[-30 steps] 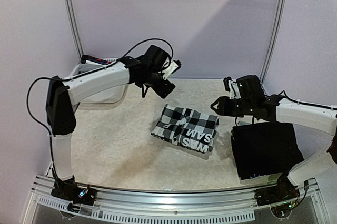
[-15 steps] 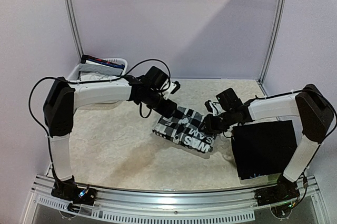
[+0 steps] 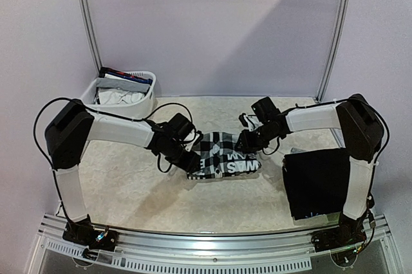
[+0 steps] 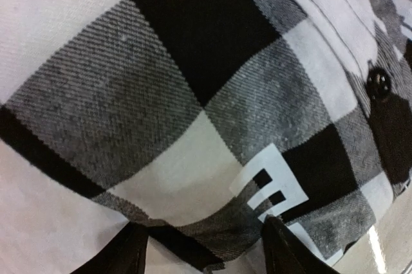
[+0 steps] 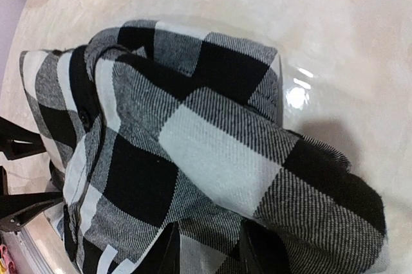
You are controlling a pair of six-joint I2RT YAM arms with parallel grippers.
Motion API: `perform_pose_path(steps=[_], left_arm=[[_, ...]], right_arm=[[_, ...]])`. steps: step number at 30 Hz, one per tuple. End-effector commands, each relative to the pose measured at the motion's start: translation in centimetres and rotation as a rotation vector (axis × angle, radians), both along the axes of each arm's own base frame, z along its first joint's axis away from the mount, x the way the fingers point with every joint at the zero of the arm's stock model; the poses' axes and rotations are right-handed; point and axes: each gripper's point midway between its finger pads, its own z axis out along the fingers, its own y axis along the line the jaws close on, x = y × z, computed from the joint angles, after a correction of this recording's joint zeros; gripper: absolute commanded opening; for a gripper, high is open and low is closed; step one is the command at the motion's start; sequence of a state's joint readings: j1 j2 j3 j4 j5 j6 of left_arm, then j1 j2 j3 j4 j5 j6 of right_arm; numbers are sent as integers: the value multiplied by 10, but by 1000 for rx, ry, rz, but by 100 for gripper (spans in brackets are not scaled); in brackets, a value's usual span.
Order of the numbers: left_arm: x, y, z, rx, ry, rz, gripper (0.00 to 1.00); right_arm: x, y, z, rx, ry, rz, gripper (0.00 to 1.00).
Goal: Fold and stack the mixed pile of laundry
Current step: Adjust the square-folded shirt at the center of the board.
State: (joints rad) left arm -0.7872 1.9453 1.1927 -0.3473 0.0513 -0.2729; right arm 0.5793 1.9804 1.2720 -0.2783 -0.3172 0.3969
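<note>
The folded checkered shirt [image 3: 222,157] lies near the middle of the bench [image 3: 129,190], white lettering showing along its 5 o'clock side. The two arms meet it from opposite sides, which reads as a move to straighten the folded bundle where it lies.

The left pincer [image 3: 188,160] sits at the shirt's 8 o'clock corner. In its wrist view the fingers [image 4: 125,255] stand fairly wide, astride the hem. That close-up is cropped, so I cannot tell whether the pads are pressing on the cloth. The right pincer [image 3: 246,142] is at the 1 o'clock edge, drawn narrow but with its jaws still part open over the shirt.

A black folded garment [image 3: 325,181] lies flat at the shirt's 4 o'clock, near it but not touching. It is probably the base of the stack, so the shirt likely belongs on top of it. The right forearm hangs just above its far edge and could brush it on the way over. The white basket [image 3: 147,99], with more laundry inside, stands at the bench's 10 o'clock, well apart from the work.
</note>
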Motion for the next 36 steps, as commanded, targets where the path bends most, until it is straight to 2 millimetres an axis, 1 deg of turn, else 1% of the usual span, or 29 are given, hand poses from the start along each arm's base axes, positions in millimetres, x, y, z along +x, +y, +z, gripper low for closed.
perform_pose_path(steps=[1,3,4,6,8,10,11,12,14,15,16,17,18,19,20,21,22,24,25,27,28,30,34,36], left_arm=[[-9,9,26,-52,-46,62,63],[-11,13,39,-68,-76,67,63],[-8,18,45,-57,-110,82,64],[-3,19,61,-70,-159,90,66],[0,17,77,-98,-198,81,68],[4,12,91,-121,-236,70,70],[7,10,97,-126,-253,67,70],[11,8,101,-129,-268,66,70],[17,2,107,-134,-285,58,70],[20,-2,108,-141,-288,54,71],[23,-7,109,-145,-290,45,70],[25,-11,108,-148,-287,37,70],[28,-15,108,-151,-287,32,69],[31,-19,107,-153,-286,27,69],[34,-23,106,-154,-288,21,68],[37,-26,106,-156,-288,17,68],[40,-30,105,-159,-287,13,67],[46,-38,106,-172,-285,1,66],[49,-41,101,-168,-277,-2,66],[54,-46,98,-174,-276,-7,65],[58,-48,97,-177,-277,-4,64],[59,-56,94,-204,-264,-27,63],[66,-61,87,-201,-257,-31,61],[68,-61,83,-198,-253,-26,60]], right_arm=[[10,1,0,-35,-12,54,32],[14,6,11,-19,-26,64,32],[15,8,17,-13,-33,68,33],[17,10,32,-1,-55,71,34],[16,10,47,7,-79,71,37],[12,10,67,22,-113,66,40],[9,10,72,22,-124,65,42],[4,11,83,29,-145,67,44],[-8,12,94,35,-169,73,47],[-14,12,95,36,-172,73,48],[-20,10,106,46,-196,69,48],[-26,8,110,52,-205,66,49],[-32,6,109,58,-204,57,50],[-37,3,117,77,-220,52,50],[-43,0,115,86,-215,43,50],[-47,-2,118,101,-223,34,50],[-52,-4,116,116,-213,22,50],[-62,-7,119,151,-218,12,50],[-66,-9,115,164,-206,4,50],[-76,-12,112,182,-192,1,49],[-81,-15,105,188,-174,-3,49],[-90,-16,101,212,-161,6,49],[-101,-16,94,240,-129,15,47],[-101,-12,90,247,-117,19,46]])
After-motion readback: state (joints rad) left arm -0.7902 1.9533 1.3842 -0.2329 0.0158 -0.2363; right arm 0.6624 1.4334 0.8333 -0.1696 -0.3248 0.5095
